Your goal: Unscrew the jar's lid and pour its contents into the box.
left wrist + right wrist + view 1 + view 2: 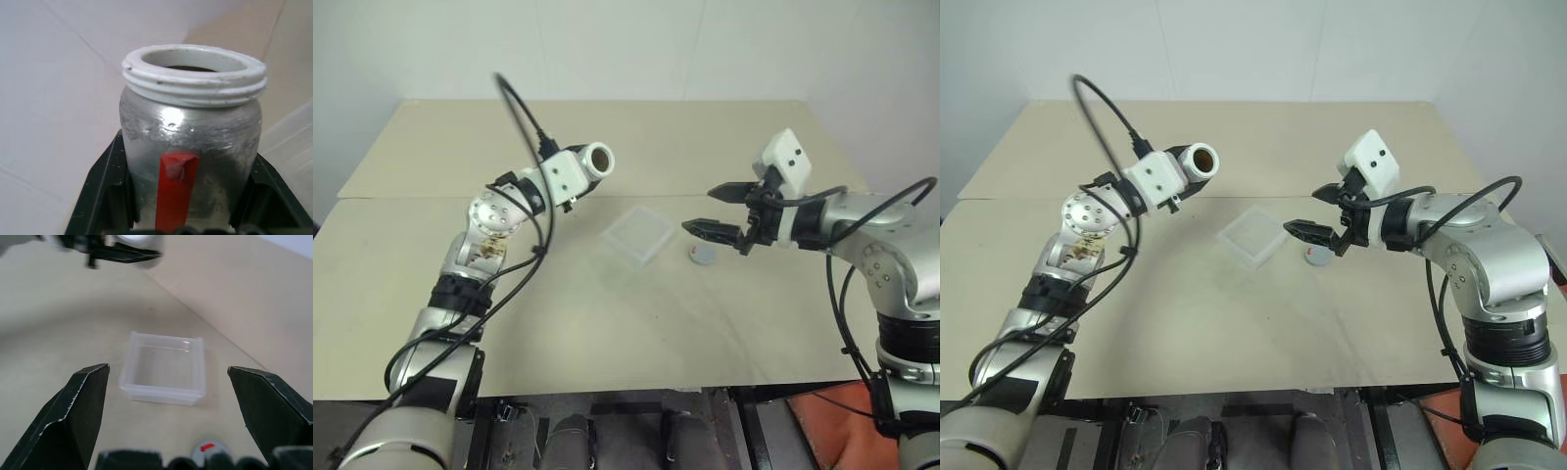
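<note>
My left gripper [579, 168] is shut on the jar [595, 161], a silvery cylinder with a red stripe [175, 188] and a white threaded rim. The jar is held mouth up in the air, left of and above the box, and its open mouth shows brownish contents [1204, 158]. The box [638, 234], a shallow clear tray, sits at the table's middle. Just right of it on the table lies the grey lid [702, 255] with its red mark. My right gripper [700, 209] hangs open and empty above the lid, pointing towards the box [164, 367].
A beige table [607, 323] with a seam running across it carries everything. Its front edge lies close to my arms. A black cable [524, 108] loops above my left wrist. A pale wall stands behind the table.
</note>
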Controlling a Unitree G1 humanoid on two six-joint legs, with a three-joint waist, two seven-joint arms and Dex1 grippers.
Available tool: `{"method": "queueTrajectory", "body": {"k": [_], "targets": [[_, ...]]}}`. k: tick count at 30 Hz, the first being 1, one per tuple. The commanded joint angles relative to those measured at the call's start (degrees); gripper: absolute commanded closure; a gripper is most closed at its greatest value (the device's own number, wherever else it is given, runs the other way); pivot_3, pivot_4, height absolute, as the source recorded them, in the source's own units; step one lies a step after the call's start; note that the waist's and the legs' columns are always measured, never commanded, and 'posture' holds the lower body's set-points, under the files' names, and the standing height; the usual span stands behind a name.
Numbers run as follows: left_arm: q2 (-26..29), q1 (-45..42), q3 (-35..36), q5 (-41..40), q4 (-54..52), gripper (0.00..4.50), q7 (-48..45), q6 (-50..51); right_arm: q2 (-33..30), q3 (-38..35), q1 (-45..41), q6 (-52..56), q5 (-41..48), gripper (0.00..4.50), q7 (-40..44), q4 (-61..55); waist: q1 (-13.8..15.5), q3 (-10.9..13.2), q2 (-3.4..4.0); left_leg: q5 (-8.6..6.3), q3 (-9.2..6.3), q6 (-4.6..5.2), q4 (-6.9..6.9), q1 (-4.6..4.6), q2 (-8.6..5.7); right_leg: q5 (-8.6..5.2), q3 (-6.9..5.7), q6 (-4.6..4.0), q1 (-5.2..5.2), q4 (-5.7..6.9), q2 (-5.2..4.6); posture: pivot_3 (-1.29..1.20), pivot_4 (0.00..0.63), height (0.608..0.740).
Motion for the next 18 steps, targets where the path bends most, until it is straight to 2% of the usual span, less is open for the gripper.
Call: {"method": "queueTrajectory", "body": {"k": [1,4,8,11,18], "targets": [[4.12,-10.16,-12.46,27.20,4.24,2.58,26.62,-10.40,-1.45,0.57,-1.96,-1.26,0.10,0.03,1.67,-0.24,0.32,0.01,-0.01,0.00,-0.01,0.00,0.01,-0.07,-0.01,0.01,-0.01,0.01,-0.03,-0.01,0.00,0.00,0.150,0.740],[4.43,-18.48,-25.85,48.26,8.80,2.58,48.73,-4.42,-1.85,1.10,-2.20,-1.18,0.31,0.03,2.44,0.05,1.03,0.01,-0.01,-0.01,-0.01,0.02,0.04,-0.19,-0.06,0.03,-0.04,0.06,-0.08,-0.03,-0.04,0.00,0.150,0.740],[0.75,-23.33,-36.47,60.36,13.69,2.58,60.15,1.21,-1.77,0.75,-2.22,-0.61,1.04,0.03,2.72,-0.58,1.50,0.01,-0.01,-0.05,0.02,0.09,0.03,-0.23,-0.07,0.00,-0.05,0.11,-0.12,-0.05,-0.07,0.00,0.150,0.740],[-1.26,-24.15,-41.31,65.15,16.80,2.58,63.26,4.38,-1.34,0.23,-2.48,-0.10,1.83,0.03,2.61,-1.22,1.62,0.01,-0.01,-0.04,0.04,0.07,0.03,-0.28,-0.04,0.00,-0.05,0.12,-0.23,-0.01,-0.07,0.00,0.150,0.740],[-2.57,-24.24,-44.19,65.97,20.51,2.58,67.27,7.57,-1.46,0.31,-2.93,-0.37,2.12,0.03,1.89,-1.35,1.08,0.01,-0.02,-0.03,0.05,0.05,0.05,-0.34,-0.03,-0.01,-0.05,0.12,-0.30,0.02,-0.07,0.00,0.150,0.740]]}}
